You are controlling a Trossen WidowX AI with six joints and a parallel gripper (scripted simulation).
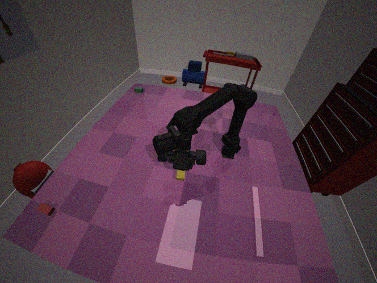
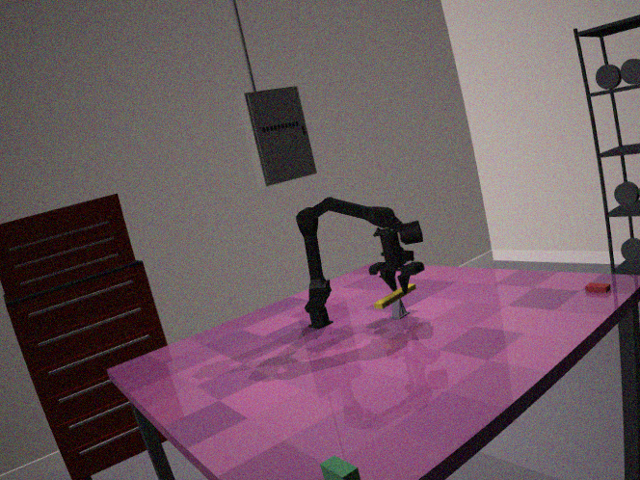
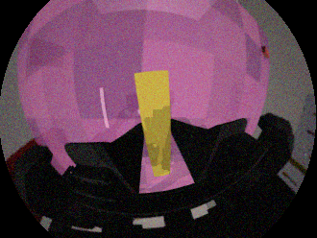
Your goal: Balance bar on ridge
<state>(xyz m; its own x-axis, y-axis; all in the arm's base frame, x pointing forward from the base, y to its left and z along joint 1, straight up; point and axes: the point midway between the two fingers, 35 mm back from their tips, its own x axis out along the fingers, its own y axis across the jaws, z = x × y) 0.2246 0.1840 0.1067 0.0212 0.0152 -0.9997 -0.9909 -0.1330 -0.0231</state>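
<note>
The yellow bar [image 1: 180, 175] [image 2: 383, 302] [image 3: 153, 91] lies across the top of the grey ridge [image 2: 398, 310], clear of the table, with no clear tilt that I can make out. The ridge stands upright on the table and is hidden in the top view and the wrist view. My gripper [image 2: 399, 290] [image 3: 157, 123] points down over the bar's middle. Its fingers are slightly open, one on each side of the bar and very close to its sides. The fingertips are hidden in the top view.
A red block [image 1: 45, 209] [image 2: 598, 287] and a green block [image 1: 138, 90] [image 2: 338, 468] lie far from the arm near the edges of the pink checkered table [image 1: 137, 240] [image 2: 309, 418]. Bright light patches show on the table in the top view.
</note>
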